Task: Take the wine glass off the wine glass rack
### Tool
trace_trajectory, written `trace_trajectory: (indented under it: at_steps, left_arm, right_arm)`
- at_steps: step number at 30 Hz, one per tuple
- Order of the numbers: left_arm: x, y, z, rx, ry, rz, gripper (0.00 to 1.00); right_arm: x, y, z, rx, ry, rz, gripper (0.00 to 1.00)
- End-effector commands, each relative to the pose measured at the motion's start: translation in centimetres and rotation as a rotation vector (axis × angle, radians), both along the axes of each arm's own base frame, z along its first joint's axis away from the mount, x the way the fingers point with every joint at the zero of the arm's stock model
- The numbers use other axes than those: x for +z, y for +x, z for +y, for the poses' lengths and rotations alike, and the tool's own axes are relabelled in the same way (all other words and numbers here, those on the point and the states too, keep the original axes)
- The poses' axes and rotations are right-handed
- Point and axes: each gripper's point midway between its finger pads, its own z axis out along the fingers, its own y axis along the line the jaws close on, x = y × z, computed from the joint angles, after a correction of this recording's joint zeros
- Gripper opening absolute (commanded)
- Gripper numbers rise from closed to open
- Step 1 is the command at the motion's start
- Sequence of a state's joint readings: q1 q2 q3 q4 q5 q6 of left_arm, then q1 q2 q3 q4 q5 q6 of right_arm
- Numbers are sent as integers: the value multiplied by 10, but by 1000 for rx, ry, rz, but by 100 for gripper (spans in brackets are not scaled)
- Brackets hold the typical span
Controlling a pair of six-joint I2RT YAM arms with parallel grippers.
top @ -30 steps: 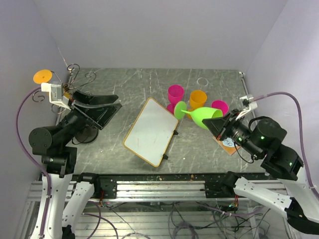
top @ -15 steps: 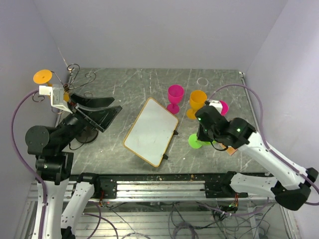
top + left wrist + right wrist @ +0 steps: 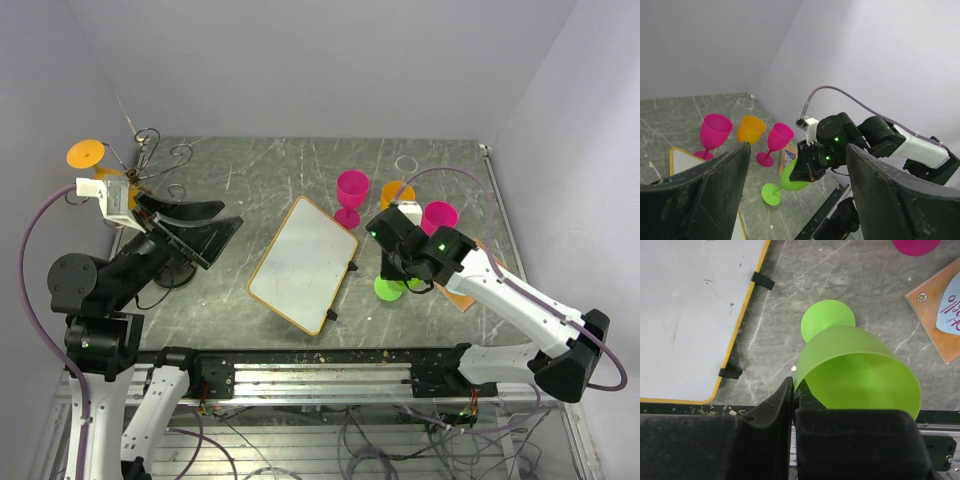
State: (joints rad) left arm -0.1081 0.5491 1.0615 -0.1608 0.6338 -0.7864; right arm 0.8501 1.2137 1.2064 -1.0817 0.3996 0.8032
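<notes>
Since a second ago my right claw (image 3: 794,397) has lowered the green glass (image 3: 860,375) to the tabletop (image 3: 270,170), well apart from the rack (image 3: 150,150), its rim pinched. I judge this is the placing step; next I must straighten the glass and open gently.

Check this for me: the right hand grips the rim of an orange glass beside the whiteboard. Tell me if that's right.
Not quite: the colour is wrong. The right hand grips the rim of a green glass, not an orange one, beside the whiteboard. The right wrist view shows it plainly.
</notes>
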Motion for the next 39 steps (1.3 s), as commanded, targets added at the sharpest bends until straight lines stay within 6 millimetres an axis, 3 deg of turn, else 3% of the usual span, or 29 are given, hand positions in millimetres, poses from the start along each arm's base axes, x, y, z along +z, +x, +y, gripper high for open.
trace_trajectory:
  at_steps: [1, 9, 18, 25, 28, 33, 39]
  left_arm:
    - [9, -8, 3, 17, 20, -17, 87]
    - [3, -7, 5, 31, 12, 5, 88]
    - [0, 3, 7, 54, 1, 50, 87]
    - [-3, 8, 9, 71, -26, 82, 87]
    - [-5, 14, 8, 68, -47, 99, 87]
    - [-8, 25, 8, 74, -39, 133, 87]
    - [-9, 45, 24, 205, 42, 182, 87]
  right_arm:
    - [-11, 9, -4, 15, -65, -22, 0]
    - [-33, 9, 0, 51, -102, 30, 0]
    - [-36, 12, -5, 35, -120, 12, 3]
    - [-12, 19, -15, -1, -138, -58, 20]
    - [5, 22, -18, -19, -115, -112, 33]
    - [34, 25, -26, -49, -36, -233, 55]
    - [61, 17, -20, 60, 125, -375, 68]
